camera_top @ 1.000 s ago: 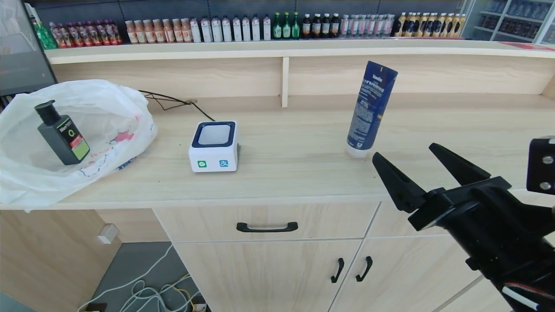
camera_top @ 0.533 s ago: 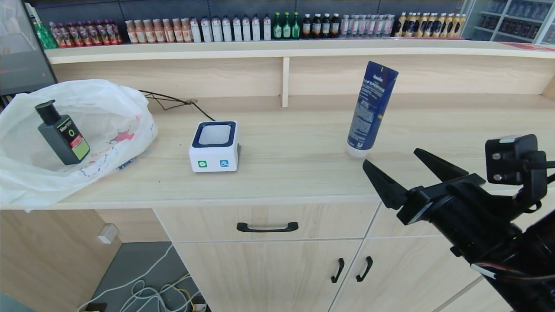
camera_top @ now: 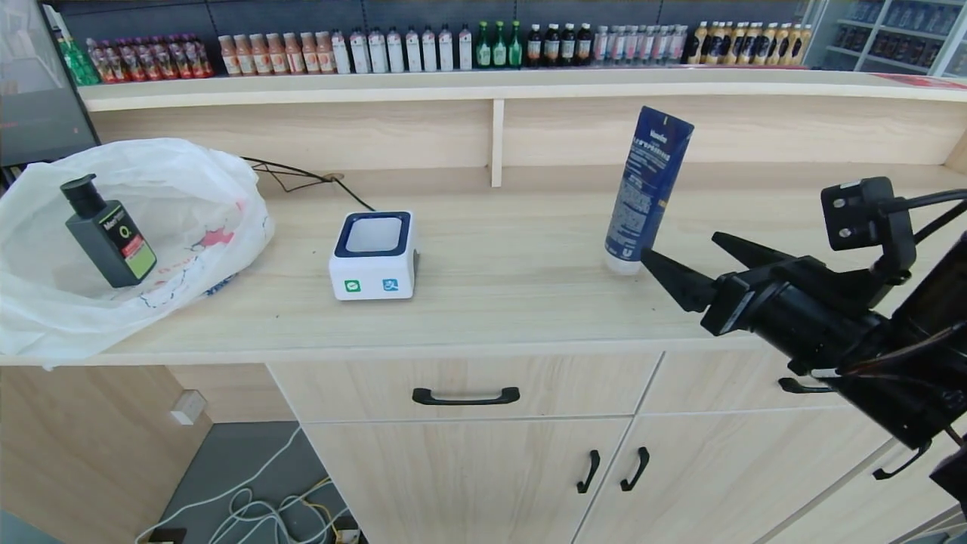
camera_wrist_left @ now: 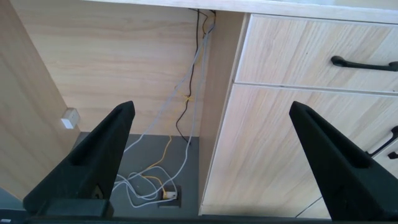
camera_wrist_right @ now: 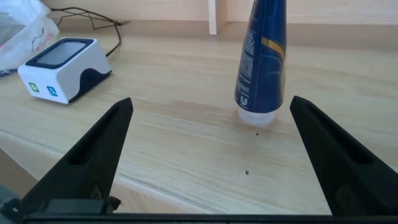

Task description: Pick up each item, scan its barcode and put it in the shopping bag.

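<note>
Blue tube (camera_top: 648, 189) is standing on its small end, right of the middle in the head view. Your right gripper (camera_top: 678, 245) is sitting wide open just beside it. One finger bumping it first could be tipping it over.

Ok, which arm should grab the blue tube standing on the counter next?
Right. The right gripper is open over the counter, close beside the blue tube. The left gripper hangs open below the counter, facing cabinet fronts.
</note>
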You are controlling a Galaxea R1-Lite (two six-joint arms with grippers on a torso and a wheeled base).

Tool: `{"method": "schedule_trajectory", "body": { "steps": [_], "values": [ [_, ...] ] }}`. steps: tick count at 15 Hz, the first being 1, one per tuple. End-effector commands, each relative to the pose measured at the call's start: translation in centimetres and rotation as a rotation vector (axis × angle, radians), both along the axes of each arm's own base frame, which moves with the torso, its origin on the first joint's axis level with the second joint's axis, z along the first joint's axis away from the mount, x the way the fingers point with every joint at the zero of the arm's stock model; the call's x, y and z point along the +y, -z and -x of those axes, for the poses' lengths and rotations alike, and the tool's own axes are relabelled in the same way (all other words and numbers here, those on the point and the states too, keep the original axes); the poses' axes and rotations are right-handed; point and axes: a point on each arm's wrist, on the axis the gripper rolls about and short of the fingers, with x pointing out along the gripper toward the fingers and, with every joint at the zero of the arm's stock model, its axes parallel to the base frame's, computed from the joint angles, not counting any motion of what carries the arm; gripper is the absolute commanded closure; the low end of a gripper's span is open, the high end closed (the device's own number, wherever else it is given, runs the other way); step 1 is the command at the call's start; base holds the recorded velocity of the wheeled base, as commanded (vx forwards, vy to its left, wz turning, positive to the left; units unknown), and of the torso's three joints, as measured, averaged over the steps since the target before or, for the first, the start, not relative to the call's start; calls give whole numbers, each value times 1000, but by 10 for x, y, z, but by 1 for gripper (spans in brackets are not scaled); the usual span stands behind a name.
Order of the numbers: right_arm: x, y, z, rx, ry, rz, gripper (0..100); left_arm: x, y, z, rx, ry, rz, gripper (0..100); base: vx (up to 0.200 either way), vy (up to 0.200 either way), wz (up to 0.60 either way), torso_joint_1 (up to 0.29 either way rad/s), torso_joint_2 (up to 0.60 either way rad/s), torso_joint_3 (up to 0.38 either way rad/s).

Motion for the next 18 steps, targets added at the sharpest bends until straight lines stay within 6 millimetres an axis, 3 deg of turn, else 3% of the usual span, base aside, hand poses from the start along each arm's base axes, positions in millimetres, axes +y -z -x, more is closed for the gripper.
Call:
{"method": "schedule_trajectory", "body": {
  "steps": [1, 11, 18],
  "values": [
    [-7, -7, -14, -21, 24, -10, 0, 0, 0, 0, 0, 0, 1, 0, 0, 0, 0, 0, 0, 0],
    [6, -15, -79, -63, 13, -15, 0, 0, 0, 0, 0, 2, -1, 0, 0, 0, 0, 0, 0, 0],
    [-11, -21, -111, -36, 82, -17, 0, 0, 0, 0, 0, 0, 1, 0, 0, 0, 0, 0, 0, 0]
  ]
}}
